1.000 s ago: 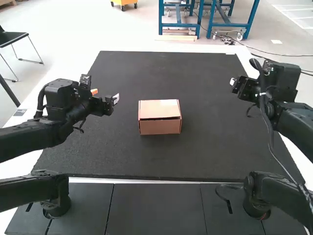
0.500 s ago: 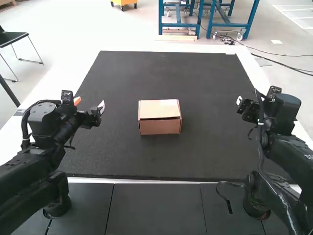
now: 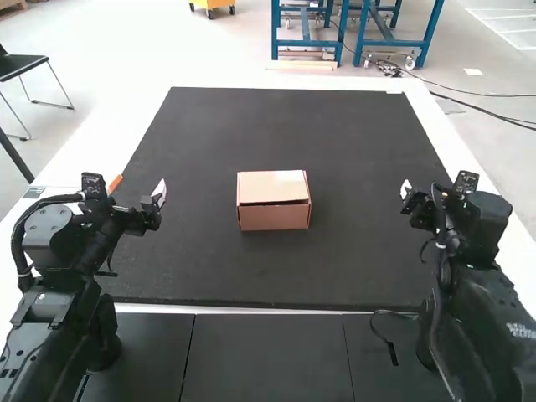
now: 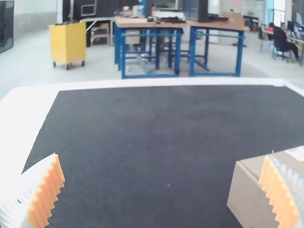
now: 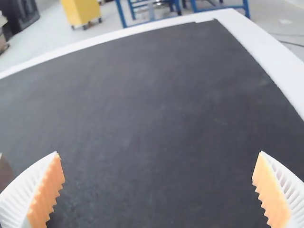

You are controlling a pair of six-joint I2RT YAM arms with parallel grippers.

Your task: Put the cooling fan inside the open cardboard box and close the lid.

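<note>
While the cardboard box [image 3: 273, 199] sits lid-shut at centre of the mat [image 3: 335, 134], w/ the fan presumably inside, my left pincer [image 3: 138, 188] and right pincer [image 3: 435, 186] hang spread & empty, well apart from it; task approx. done, I judge.

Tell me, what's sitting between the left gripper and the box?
Nothing, just bare black mat between the left gripper and the cardboard box, as the high view shows.

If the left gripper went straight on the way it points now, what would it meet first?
Probably the mat: the line from the left gripper runs over bare surface. The box sits just off that line, ahead of one finger, but that finger would pass above it; depth is unclear.
</note>
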